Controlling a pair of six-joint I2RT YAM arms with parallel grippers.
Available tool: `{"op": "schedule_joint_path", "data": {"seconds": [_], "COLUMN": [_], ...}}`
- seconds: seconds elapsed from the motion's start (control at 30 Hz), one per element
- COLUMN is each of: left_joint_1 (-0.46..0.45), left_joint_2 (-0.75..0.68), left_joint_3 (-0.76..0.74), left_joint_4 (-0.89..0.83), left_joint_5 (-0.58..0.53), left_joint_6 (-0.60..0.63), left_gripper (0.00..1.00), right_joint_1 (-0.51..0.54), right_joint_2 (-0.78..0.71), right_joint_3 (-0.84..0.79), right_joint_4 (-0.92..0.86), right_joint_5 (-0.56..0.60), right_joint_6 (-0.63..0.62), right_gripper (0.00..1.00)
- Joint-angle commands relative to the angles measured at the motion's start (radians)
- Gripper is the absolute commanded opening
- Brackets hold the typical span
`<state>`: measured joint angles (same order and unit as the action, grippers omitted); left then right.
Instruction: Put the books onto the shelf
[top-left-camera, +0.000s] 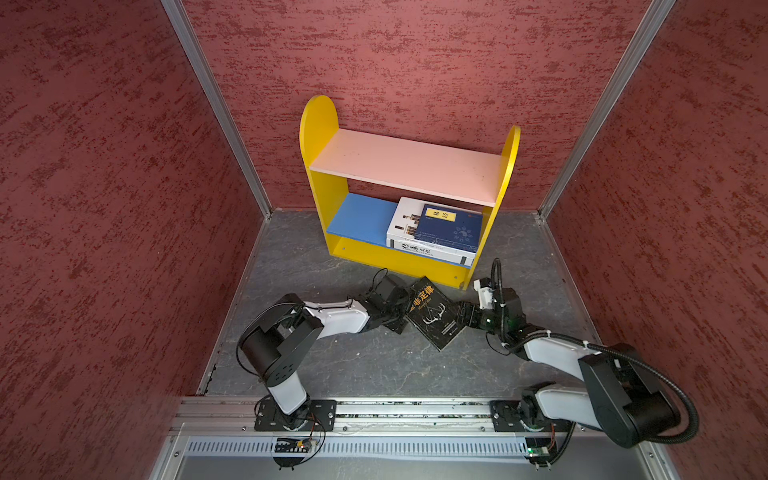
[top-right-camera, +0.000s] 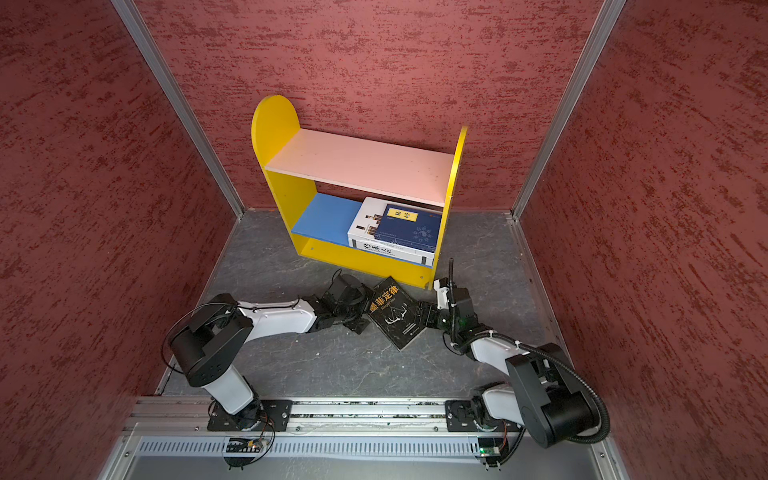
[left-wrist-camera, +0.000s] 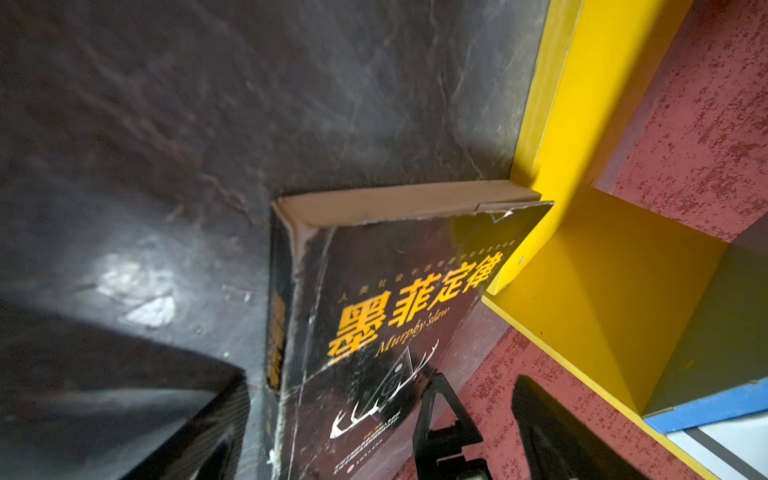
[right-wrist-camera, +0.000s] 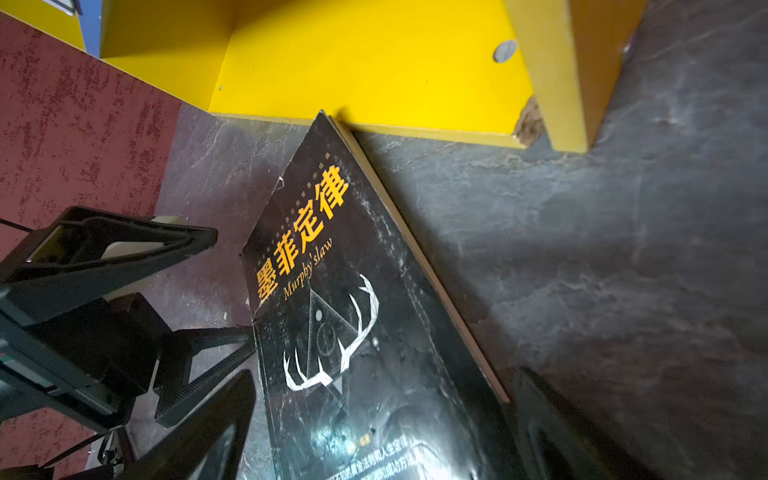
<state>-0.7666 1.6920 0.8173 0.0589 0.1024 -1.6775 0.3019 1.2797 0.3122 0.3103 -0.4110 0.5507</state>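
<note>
A black book with orange characters sits tilted on the floor in front of the shelf. Its far corner touches the shelf's yellow front board. My left gripper is at the book's spine side, jaws wide apart, the book reaching in between them. My right gripper is at the page-edge side, also wide apart, the cover running between its fingers. A navy book lies on a white book on the blue lower board.
A second white book shows its spine under that stack. The pink upper board is bare. Red walls close in on three sides. The grey floor lies between the shelf and the arms' rail.
</note>
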Motion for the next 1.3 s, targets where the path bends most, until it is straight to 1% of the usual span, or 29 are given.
{"op": "schedule_joint_path", "data": {"seconds": [0.0, 0.13, 0.23, 0.4, 0.53, 0.73, 0.87, 0.93, 1.13, 1.27], "left_joint_1": [0.009, 0.012, 0.013, 0.019, 0.030, 0.049, 0.061, 0.071, 0.088, 0.095], "left_joint_2": [0.012, 0.020, 0.052, 0.064, 0.061, 0.070, 0.063, 0.061, 0.045, 0.031], "left_joint_3": [0.002, 0.021, 0.038, 0.031, -0.004, -0.070, -0.118, -0.131, -0.125, -0.120], "left_joint_4": [-0.117, -0.158, -0.164, -0.124, -0.038, 0.202, 0.468, 0.596, 0.780, 0.845], "left_joint_5": [-0.025, 0.001, 0.047, 0.068, 0.084, 0.124, 0.155, 0.193, 0.270, 0.300], "left_joint_6": [0.058, 0.072, 0.078, 0.083, 0.088, 0.104, 0.162, 0.192, 0.242, 0.244], "left_gripper": [0.98, 0.98, 0.97, 0.96, 0.95, 0.94, 0.93, 0.92, 0.88, 0.86], "right_joint_1": [0.005, 0.005, 0.005, 0.006, 0.011, 0.044, 0.064, 0.071, 0.091, 0.101], "right_joint_2": [-0.006, 0.055, 0.135, 0.218, 0.248, 0.287, 0.320, 0.346, 0.394, 0.394], "right_joint_3": [0.001, 0.025, 0.076, 0.075, 0.042, 0.019, 0.017, 0.030, 0.054, 0.064], "right_joint_4": [-0.044, 0.037, 0.054, 0.121, 0.180, 0.209, 0.221, 0.213, 0.232, 0.224], "right_joint_5": [0.071, 0.115, 0.084, 0.023, -0.016, -0.054, -0.074, -0.089, -0.094, -0.086], "right_joint_6": [0.028, 0.074, 0.075, 0.142, 0.195, 0.234, 0.245, 0.247, 0.273, 0.282], "right_gripper": [0.98, 0.98, 0.97, 0.87, 0.79, 0.68, 0.63, 0.61, 0.55, 0.54]}}
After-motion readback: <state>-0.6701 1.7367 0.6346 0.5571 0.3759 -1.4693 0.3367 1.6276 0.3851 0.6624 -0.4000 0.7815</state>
